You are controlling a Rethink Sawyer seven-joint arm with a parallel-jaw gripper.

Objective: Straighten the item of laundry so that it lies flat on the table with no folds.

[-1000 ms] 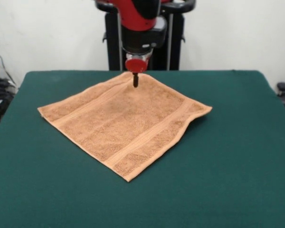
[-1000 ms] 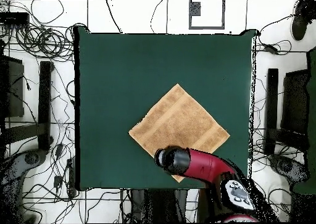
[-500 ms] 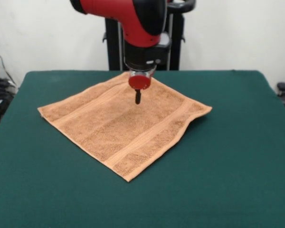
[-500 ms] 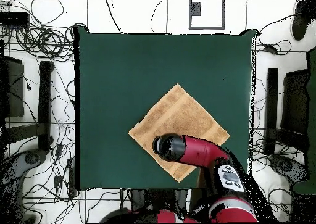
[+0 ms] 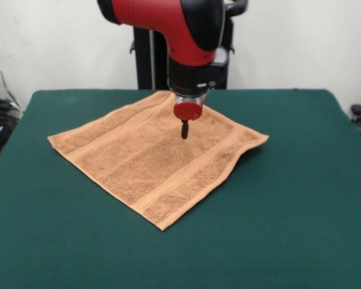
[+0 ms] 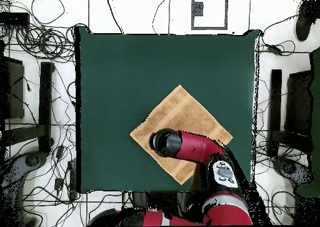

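A: Towel (image 5: 156, 153) first. Where does it lie?

B: Spread on the green surface (image 5: 301, 198), turned like a diamond, one corner pointing at the camera in the front view. From overhead the towel (image 6: 181, 134) sits on the half of the surface (image 6: 125, 68) nearer the robot's base, well inside every edge but the one on that side.

A: Flat?

B: Mostly. Two woven bands run across it, each near a hem. The hem beside the towel's right-hand corner in the front view ripples and lifts a little, with a thin shadow under it. The rest looks smooth.

A: And the tool (image 5: 184, 129)?

B: It hangs over the towel's far half, under a red disc at the end of the arm (image 5: 186, 36). What shows is one dark, narrow tip pointing straight down. I see no gap in it, but I cannot tell for certain whether it is open or pressed together. Nothing is gripped in it.

A: Touching the towel?

B: I cannot tell; the tip ends just at or above the cloth, between the two woven bands.

A: What does the overhead view add?

B: Only that the arm (image 6: 200, 149) crosses the towel's lower-right edge from the base side, and its dark round end covers the tool.
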